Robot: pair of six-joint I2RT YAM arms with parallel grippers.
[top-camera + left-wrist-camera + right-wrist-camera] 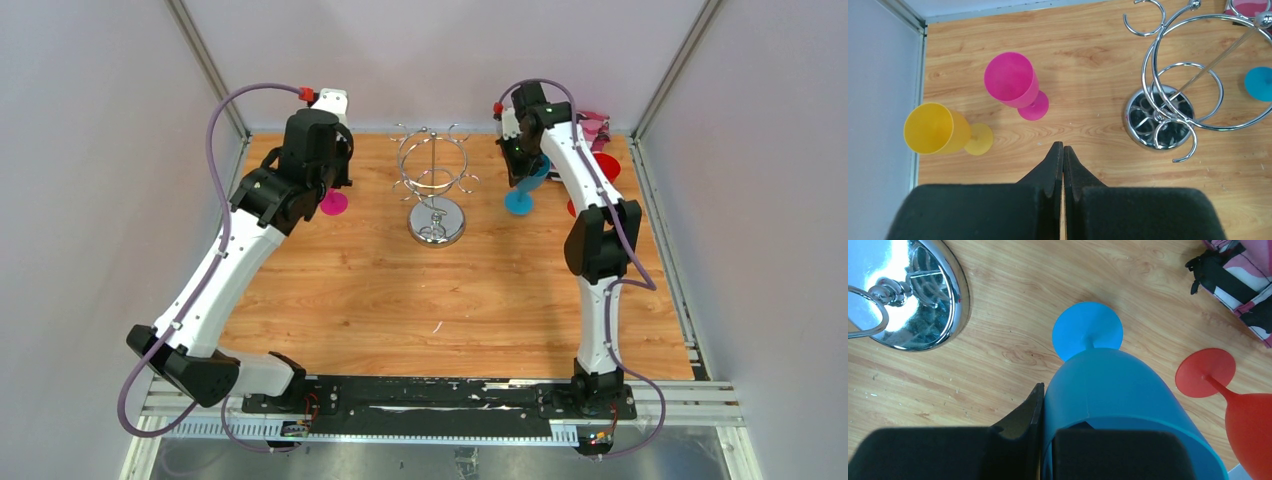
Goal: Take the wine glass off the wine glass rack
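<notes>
Wine glass (1113, 385), blue, upright beside wine glass rack (437, 222), toward far right corner of table (400, 300); right gripper (1060, 410) pinches its bowl wall. Left gripper (1063, 150) pressed together, empty, near far left corner.

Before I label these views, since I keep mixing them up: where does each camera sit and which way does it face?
Top: above and behind the robot, looking down on table and rack; left arm and right arm show.
Left wrist: looks down past the shut left gripper at the pink glass and yellow glass.
Right wrist: looks down past the right gripper, shut on the blue glass.
Shared: both wrist views show the rack's base.
</notes>
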